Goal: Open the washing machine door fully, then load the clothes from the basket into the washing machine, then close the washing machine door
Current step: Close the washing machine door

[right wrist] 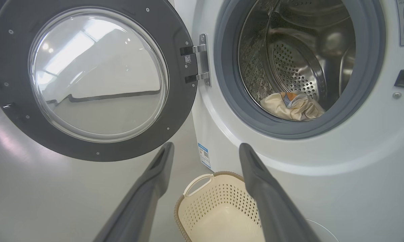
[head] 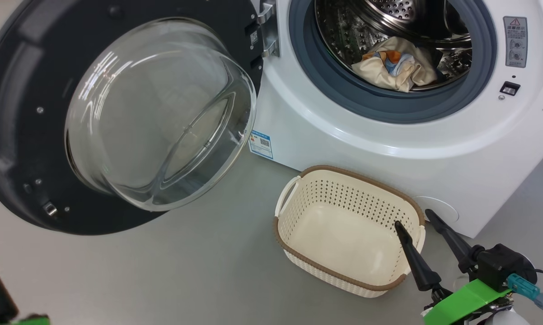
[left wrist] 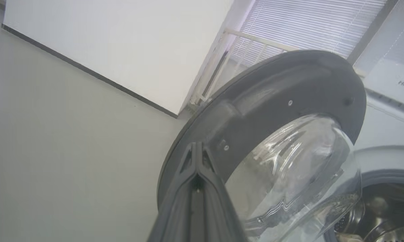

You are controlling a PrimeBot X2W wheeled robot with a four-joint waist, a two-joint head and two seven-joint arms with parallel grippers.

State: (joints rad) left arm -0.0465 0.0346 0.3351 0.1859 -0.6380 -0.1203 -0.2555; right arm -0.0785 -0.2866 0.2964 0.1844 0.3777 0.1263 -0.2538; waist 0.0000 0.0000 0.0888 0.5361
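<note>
The washing machine point(head: 389, 135) stands with its round black-rimmed door point(head: 131, 113) swung wide to the left, glass bowl facing out. A cream bundle of clothes point(head: 395, 63) with blue and orange patches lies in the steel drum; the right wrist view shows the same clothes point(right wrist: 291, 107). On the floor in front sits the cream basket point(head: 357, 177), with nothing inside. My right gripper point(head: 414, 219) hangs open over the basket's right end, and its spread fingers point(right wrist: 161, 168) hold nothing. My left gripper point(left wrist: 197, 148) is shut on nothing, with its tips in front of the door's dark rim point(left wrist: 272, 97).
Grey floor point(head: 185, 271) stretches before the machine and under the open door. A white wall point(left wrist: 121, 43) and a railing below window blinds point(left wrist: 306, 27) lie beyond the door. A blue label sticker point(head: 260, 144) marks the machine's lower left corner.
</note>
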